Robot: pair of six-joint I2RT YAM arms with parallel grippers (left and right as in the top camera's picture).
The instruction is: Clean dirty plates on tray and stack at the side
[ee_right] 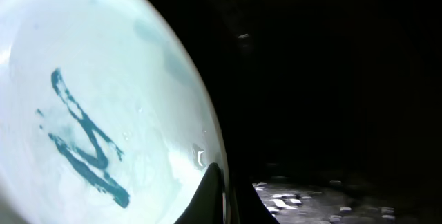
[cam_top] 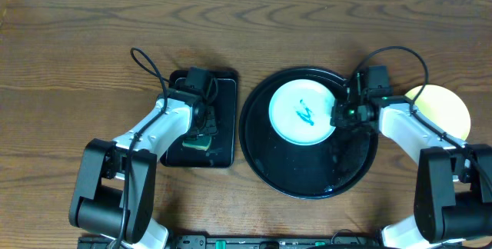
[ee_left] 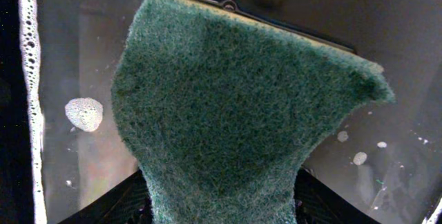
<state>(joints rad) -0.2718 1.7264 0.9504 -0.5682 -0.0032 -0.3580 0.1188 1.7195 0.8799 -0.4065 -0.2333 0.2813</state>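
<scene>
Pale mint plate (cam_top: 301,112) lies flat in the upper part of the round tray (cam_top: 307,181), a teal scribble (ee_right: 83,141) across its middle, so not yet cleaned. Yellow plate (cam_top: 450,107) sits off the tray on the surface (cam_top: 77,64) to the right, partly under the right arm; likely the stacking spot. No third plate in sight. Right tool (cam_top: 344,113) is at the mint plate's right rim, and the wrist view shows one dark fingertip on each side of that edge. Probably there to steady the plate for scrubbing, but I cannot tell whether it is clamped on the rim. Right arm reaches in from the near right, forearm angled up-left. Left tool (cam_top: 198,132) is over the small tray (cam_top: 224,114) left of the round one and pinches the green sponge (ee_left: 235,106). Suds (ee_left: 84,113) lie in that tray, which suggests the sponge is being wetted there. Left arm is bent, elbow low and near, wrist pointing away.
</scene>
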